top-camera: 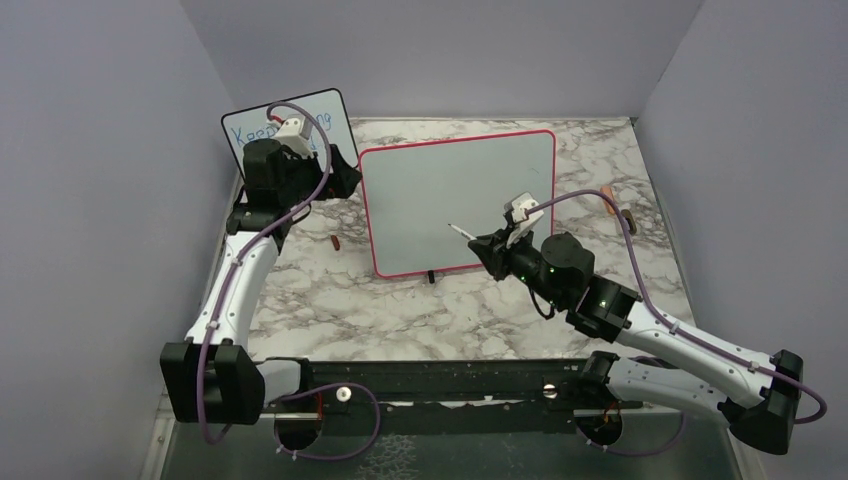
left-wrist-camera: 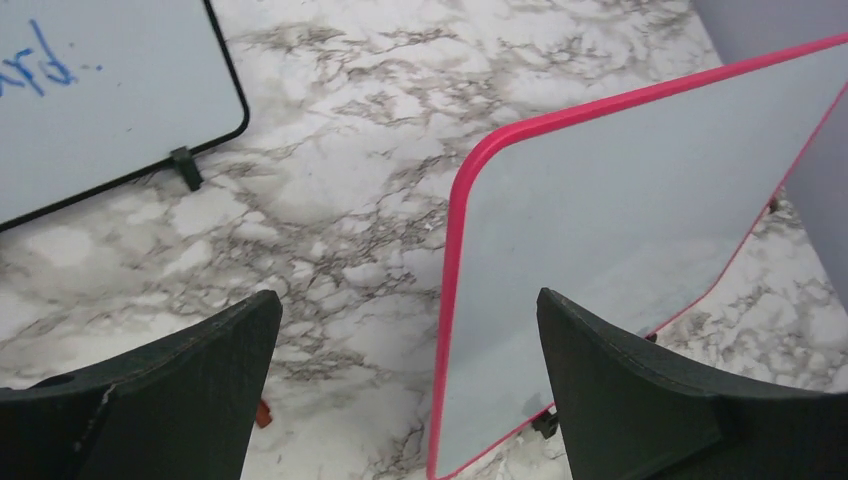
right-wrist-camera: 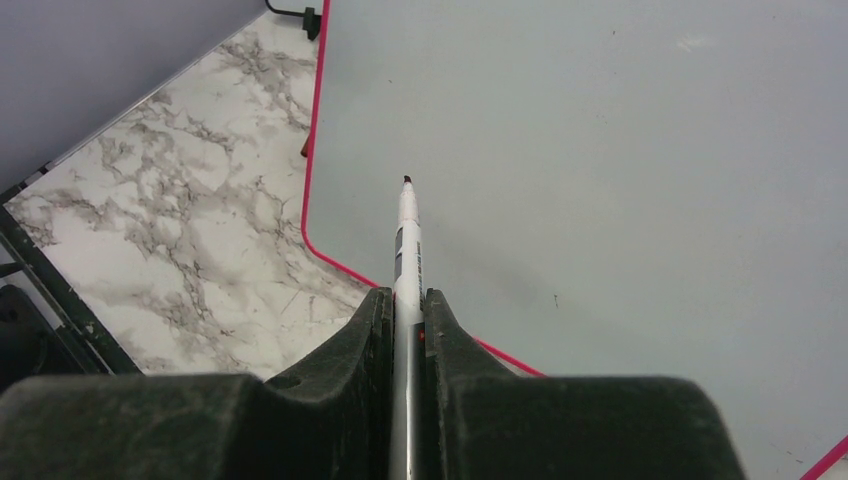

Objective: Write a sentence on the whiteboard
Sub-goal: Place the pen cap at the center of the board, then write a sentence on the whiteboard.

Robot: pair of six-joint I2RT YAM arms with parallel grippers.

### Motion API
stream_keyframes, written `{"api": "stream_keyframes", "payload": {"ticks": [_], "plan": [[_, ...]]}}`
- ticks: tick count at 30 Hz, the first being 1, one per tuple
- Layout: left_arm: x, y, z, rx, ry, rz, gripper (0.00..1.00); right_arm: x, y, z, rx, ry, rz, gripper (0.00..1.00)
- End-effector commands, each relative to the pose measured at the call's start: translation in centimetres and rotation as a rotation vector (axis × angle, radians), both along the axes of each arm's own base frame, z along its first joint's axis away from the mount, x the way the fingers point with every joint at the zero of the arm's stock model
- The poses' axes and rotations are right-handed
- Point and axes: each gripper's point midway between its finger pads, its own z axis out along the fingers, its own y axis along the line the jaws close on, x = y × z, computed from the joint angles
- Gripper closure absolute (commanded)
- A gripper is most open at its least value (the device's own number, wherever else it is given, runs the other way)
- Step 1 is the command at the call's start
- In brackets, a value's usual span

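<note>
Top external view: the whiteboard sits mid-surface, propped on small black feet, its pink frame angled slightly. The marbled surface spreads all around it. Off its left edge, back by the wall, stands a smaller black-framed board with blue handwriting on it.

Over to the right arm. The right gripper is at the whiteboard's lower right part, and its fingers are pinched tight on a white marker. The barrel is squeezed in the narrow slot between them. The dark tip points out over the board's pale face, well inside the frame. Whether the tip actually touches the board, I can't tell from here.

Now the left wrist view. The left gripper hangs above the gap between the two boards with its fingers spread wide. There is nothing gripped and nothing touched. The whiteboard's rounded left corner shows between them, down below. A small reddish piece lies on the surface just left of the whiteboard.
</note>
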Motion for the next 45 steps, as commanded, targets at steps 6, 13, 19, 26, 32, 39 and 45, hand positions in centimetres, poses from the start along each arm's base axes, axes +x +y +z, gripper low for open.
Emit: {"api": "stream_keyframes", "payload": {"ticks": [6,13,19,26,32,39,45], "plan": [[2.1,-3.5,3.5,-0.266,-0.123,-0.381,0.09,-0.2,-0.5,2.1,0.035,-0.028,-0.006,0.99],[2.7,-4.5,2.3,-0.310,-0.093,-0.517,0.14,-0.3,-0.5,2.1,0.022,-0.042,0.006,0.99],[3.4,-5.2,1.2,-0.335,-0.061,-0.579,0.27,-0.1,-0.1,2.1,0.011,-0.052,0.018,0.99],[3.6,-7.2,1.0,-0.343,-0.058,-0.673,0.38,-0.1,0.7,2.0,-0.004,-0.057,0.048,0.99],[3.5,-7.3,0.1,-0.347,-0.051,-0.699,0.52,-0.3,0.8,1.6,-0.007,-0.057,0.062,0.99],[2.1,-7.4,-1.4,-0.351,-0.032,-0.714,0.79,-0.4,1.0,1.4,-0.004,-0.065,0.078,0.99],[0.6,-7.5,-1.8,-0.342,-0.034,-0.685,0.85,-0.5,1.3,1.9,-0.016,-0.079,0.099,0.99]]}}
